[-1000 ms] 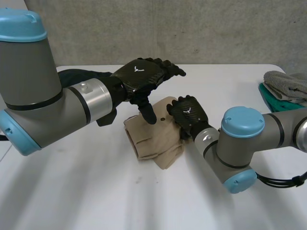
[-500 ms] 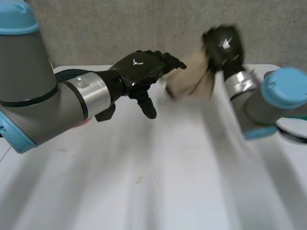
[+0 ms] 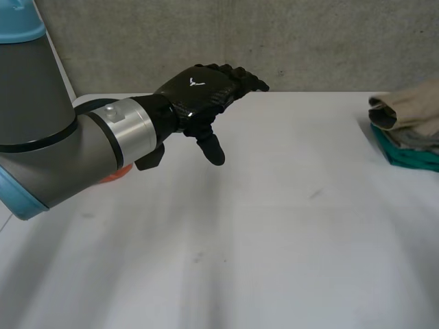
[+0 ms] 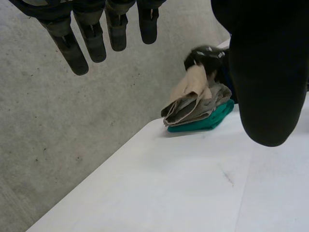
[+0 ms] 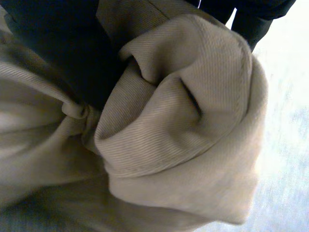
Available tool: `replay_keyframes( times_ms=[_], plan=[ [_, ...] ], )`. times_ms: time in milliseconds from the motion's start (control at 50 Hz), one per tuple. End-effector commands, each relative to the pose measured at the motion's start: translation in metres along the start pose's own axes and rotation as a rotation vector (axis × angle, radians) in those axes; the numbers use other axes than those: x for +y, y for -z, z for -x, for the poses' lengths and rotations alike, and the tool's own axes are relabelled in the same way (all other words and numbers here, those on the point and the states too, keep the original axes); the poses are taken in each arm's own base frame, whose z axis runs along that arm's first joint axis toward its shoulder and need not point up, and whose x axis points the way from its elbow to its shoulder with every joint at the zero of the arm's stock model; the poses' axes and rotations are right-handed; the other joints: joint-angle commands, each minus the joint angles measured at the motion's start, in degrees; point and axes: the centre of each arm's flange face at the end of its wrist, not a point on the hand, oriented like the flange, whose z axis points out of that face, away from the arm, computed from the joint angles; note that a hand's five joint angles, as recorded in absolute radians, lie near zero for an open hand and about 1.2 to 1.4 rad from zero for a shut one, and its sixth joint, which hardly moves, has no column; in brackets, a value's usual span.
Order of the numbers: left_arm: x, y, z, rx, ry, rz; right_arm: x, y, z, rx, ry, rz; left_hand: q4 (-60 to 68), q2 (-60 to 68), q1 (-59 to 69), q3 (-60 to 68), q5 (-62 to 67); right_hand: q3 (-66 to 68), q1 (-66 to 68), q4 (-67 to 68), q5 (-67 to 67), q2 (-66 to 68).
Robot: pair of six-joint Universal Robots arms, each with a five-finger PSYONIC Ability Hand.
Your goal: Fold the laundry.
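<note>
A folded tan garment [image 3: 410, 104] rests on top of a stack at the table's far right edge, above a grey cloth [image 3: 416, 138] and a teal cloth [image 3: 406, 155]. In the left wrist view my right hand [image 4: 205, 54] is on top of the tan garment [image 4: 192, 86]. In its own wrist view the right hand [image 5: 55, 46] is shut on bunched tan fabric [image 5: 183, 125], with the thumb pressed into a fold. My left hand [image 3: 199, 92] hovers open above the middle of the table, its fingers [image 4: 91, 34] straight and holding nothing.
The white table [image 3: 260, 226] stretches bare in front of my left hand. A small orange object [image 3: 113, 178] peeks out under my left forearm. A concrete wall [image 3: 274, 41] runs behind the table's far edge.
My right hand closed on the tan garment in the table's middle, lifted it and carried it right onto the stack. The left hand stayed in place, open.
</note>
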Motion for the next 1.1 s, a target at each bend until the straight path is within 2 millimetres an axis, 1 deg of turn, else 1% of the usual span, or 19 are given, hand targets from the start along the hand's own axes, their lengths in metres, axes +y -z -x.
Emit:
replay_keyframes(
  times_ms=[20, 120, 140, 160, 220, 420, 500, 560, 620, 700, 720, 740, 780, 800, 880, 900, 960, 1020, 1100],
  plan=[
    [0.000, 0.000, -0.003, 0.007, 0.003, 0.000, 0.067, 0.040, -0.030, -0.003, -0.069, 0.138, 0.0, -0.2, 1.4, -0.6, -1.2, 13.4, 19.4, 10.8, 16.3, 13.9],
    [0.000, 0.000, -0.004, 0.010, 0.015, 0.000, 0.067, 0.047, -0.030, -0.007, -0.089, 0.174, 0.2, 0.0, 1.6, -0.4, -1.0, 13.4, 19.4, 10.8, 16.3, 13.9],
    [0.000, 0.000, -0.004, 0.010, 0.015, 0.000, 0.058, 0.045, -0.028, -0.012, -0.089, 0.170, 0.2, 0.0, 1.6, -0.4, -1.0, -19.7, -13.7, -22.3, -16.8, -19.2],
    [0.000, 0.000, -0.004, 0.010, 0.015, 0.000, 0.052, 0.044, -0.028, -0.011, -0.084, 0.165, 0.2, 0.0, 1.6, -0.4, -1.0, -34.3, -28.3, -36.9, -31.4, -33.9],
    [0.000, -0.001, -0.007, 0.016, 0.014, -0.001, 0.027, 0.038, -0.029, -0.009, -0.071, 0.143, 0.2, 0.0, 1.6, -0.4, -1.0, -56.6, -50.6, -59.2, -53.7, -56.1],
    [-0.012, 0.005, -0.013, 0.025, 0.003, -0.028, -0.061, 0.031, -0.036, 0.064, -0.044, 0.128, 0.0, -0.2, 1.4, -0.6, -1.2, -56.6, -50.6, -59.2, -53.7, -56.1],
    [-0.018, 0.007, -0.014, 0.024, 0.006, -0.043, -0.112, 0.029, -0.040, 0.144, 0.048, 0.120, 0.0, -0.2, 1.4, -0.6, -1.2, -56.6, -50.6, -59.2, -53.7, -56.1],
    [-0.031, 0.012, -0.013, 0.017, -0.002, -0.085, -0.166, 0.028, -0.040, 0.222, 0.221, 0.086, -0.1, -0.4, 1.3, -0.8, -1.4, -56.6, -50.6, -59.2, -53.7, -56.1],
    [-0.043, 0.016, -0.012, 0.008, -0.013, -0.132, -0.185, 0.028, -0.030, 0.240, 0.300, 0.064, -0.1, -0.4, 1.3, -0.8, -1.4, -56.6, -50.6, -59.2, -53.7, -56.1],
    [-0.063, 0.023, -0.006, -0.022, -0.021, -0.211, -0.218, 0.023, 0.032, 0.174, 0.326, -0.021, -0.1, -0.4, 1.3, -0.8, -1.4, -56.6, -50.6, -59.2, -53.7, -56.1],
    [-0.066, 0.025, -0.004, -0.037, -0.018, -0.224, -0.236, 0.024, 0.063, 0.122, 0.317, -0.077, 0.0, -0.2, 1.4, -0.6, -1.2, -56.6, -50.6, -59.2, -53.7, -56.1],
    [-0.071, 0.027, 0.000, -0.055, -0.019, -0.240, -0.244, 0.026, 0.080, 0.091, 0.306, -0.101, 0.0, -0.2, 1.4, -0.6, -1.2, -56.6, -50.6, -59.2, -53.7, -56.1],
    [-0.080, 0.033, 0.018, -0.145, -0.014, -0.273, -0.251, 0.033, 0.111, 0.032, 0.283, -0.133, 0.0, -0.2, 1.4, -0.6, -1.2, -56.6, -50.6, -59.2, -53.7, -56.1],
    [-0.081, 0.035, 0.027, -0.184, -0.012, -0.277, -0.253, 0.044, 0.141, -0.030, 0.256, -0.149, 0.0, -0.2, 1.4, -0.6, -1.2, -56.6, -50.6, -59.2, -53.7, -56.1],
    [-0.077, 0.042, 0.070, -0.361, -0.017, -0.269, -0.247, 0.075, 0.197, -0.168, 0.242, -0.158, -0.1, -0.4, 1.3, -0.8, -1.4, -56.6, -50.6, -59.2, -53.7, -56.1],
    [-0.069, 0.045, 0.096, -0.452, -0.021, -0.250, -0.245, 0.082, 0.206, -0.197, 0.246, -0.152, -0.3, -0.5, 1.1, -0.9, -1.5, -56.6, -50.6, -59.2, -53.7, -56.1],
    [-0.047, 0.046, 0.137, -0.582, -0.038, -0.194, -0.229, 0.114, 0.242, -0.308, 0.280, -0.107, -0.3, -0.5, 1.1, -0.9, -1.5, -56.6, -50.6, -59.2, -53.7, -56.1],
    [-0.009, 0.046, 0.186, -0.699, -0.100, -0.079, -0.208, 0.142, 0.265, -0.384, 0.327, -0.039, -0.5, -0.7, 0.9, -1.1, -1.7, -56.6, -50.6, -59.2, -53.7, -56.1],
    [0.061, 0.038, 0.241, -0.758, -0.188, 0.085, -0.186, 0.170, 0.278, -0.441, 0.377, 0.032, -0.5, -0.7, 0.9, -1.1, -1.7, -56.6, -50.6, -59.2, -53.7, -56.1]
  ],
)
